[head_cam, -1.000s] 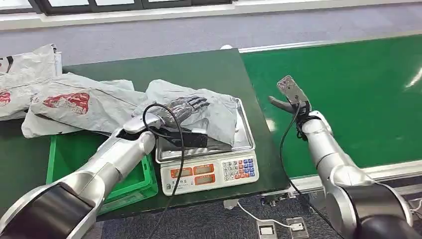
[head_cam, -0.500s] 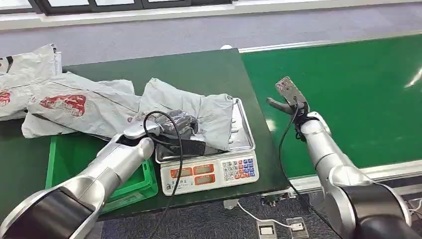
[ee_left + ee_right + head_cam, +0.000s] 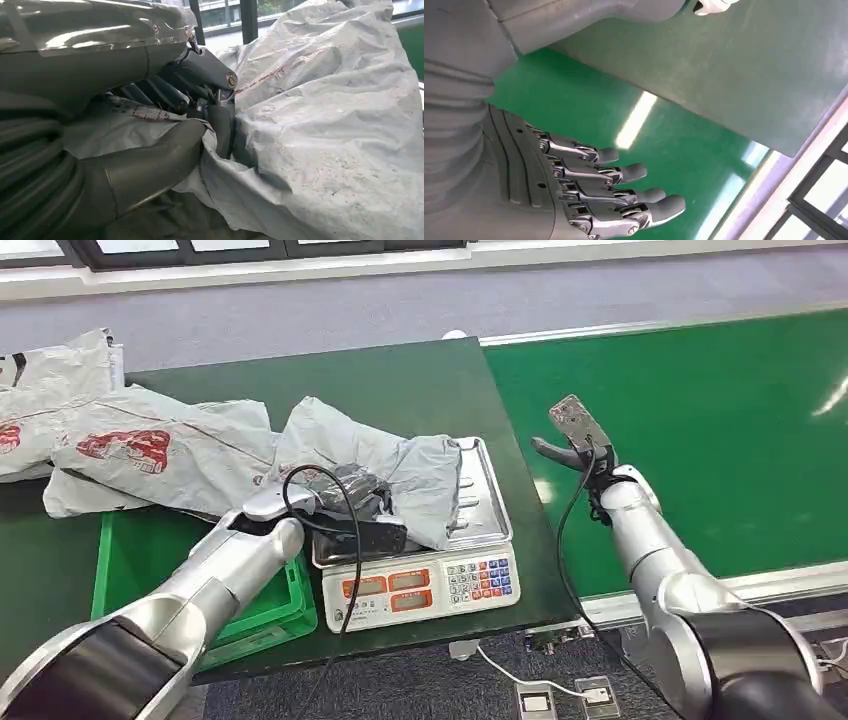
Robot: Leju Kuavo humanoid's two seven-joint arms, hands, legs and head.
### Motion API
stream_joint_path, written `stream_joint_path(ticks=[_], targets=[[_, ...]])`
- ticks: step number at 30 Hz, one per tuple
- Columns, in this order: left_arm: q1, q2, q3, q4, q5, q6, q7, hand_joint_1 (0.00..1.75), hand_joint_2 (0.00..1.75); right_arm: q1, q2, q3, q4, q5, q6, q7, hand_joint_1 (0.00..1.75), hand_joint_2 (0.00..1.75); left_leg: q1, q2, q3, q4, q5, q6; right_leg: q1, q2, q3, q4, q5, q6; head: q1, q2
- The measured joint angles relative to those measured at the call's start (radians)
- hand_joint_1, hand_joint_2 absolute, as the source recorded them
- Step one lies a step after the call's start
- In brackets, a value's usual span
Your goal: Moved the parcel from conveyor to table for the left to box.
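Left hand grips parcel over dark-green table.

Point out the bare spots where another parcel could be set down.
Conveyor belt: bare green all round the open right hand. Dark table: a bare strip behind the scale. Crowded: the scale tray, under the grey parcel that the left hand grips, and the table's left side, heaped with parcels.

1. We see bright, even daylight in the head view, sharp throughout.
2. We note white glare streaks on the conveyor belt.
3. Up close, our left hand looks soft and shadowed.
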Motion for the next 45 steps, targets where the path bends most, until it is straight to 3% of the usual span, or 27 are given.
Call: stream_joint_path(ticks=[7,13,19,24,28,45], targets=[[0.0,0.004,0.004,0.0,0.029,0.025,0.006,1.75,1.75,0.0,0.001,0.0,0.005,-0.003,-0.001,0.003,0.0,1.75,0.0,0.0,0.0,0.0,0.0,0.0,0.0,0.0,0.0,0.0,0.0,0.0,0.0,0.0],[-0.001,0.005,0.079,-0.014,0.158,0.084,-0.053,1.75,1.75,0.005,-0.001,0.0,0.009,-0.016,-0.013,-0.003,0.0,1.75,0.0,0.0,0.0,0.0,0.0,0.0,0.0,0.0,0.0,0.0,0.0,0.0,0.0,0.0],[-0.01,0.01,0.241,-0.045,0.373,0.173,-0.123,1.75,1.75,0.032,-0.005,0.0,0.009,-0.021,-0.033,-0.011,0.0,1.75,0.0,0.001,0.0,0.0,0.0,0.0,0.0,0.001,-0.001,0.0,0.0,0.0,0.0,0.0],[-0.045,0.004,0.438,-0.082,0.582,0.103,-0.16,1.75,1.75,0.041,-0.006,0.0,0.009,-0.02,-0.036,-0.016,0.0,1.75,0.0,0.001,0.0,0.0,0.0,0.0,0.0,0.001,-0.001,0.0,0.0,0.0,0.0,0.0],[-0.07,-0.004,0.518,-0.1,0.594,0.091,-0.162,1.75,1.75,0.041,-0.005,0.0,0.008,-0.018,-0.038,-0.014,0.0,1.75,0.0,0.001,0.0,0.0,0.0,0.0,0.0,0.0,-0.001,0.0,0.0,0.0,0.0,0.0],[-0.122,-0.021,0.56,-0.122,0.584,0.139,-0.15,1.75,1.75,0.046,0.01,0.0,0.009,-0.006,-0.058,-0.003,0.0,1.75,0.0,0.001,0.0,0.0,0.0,0.0,0.0,0.001,-0.001,0.0,0.0,0.0,0.0,0.0]])
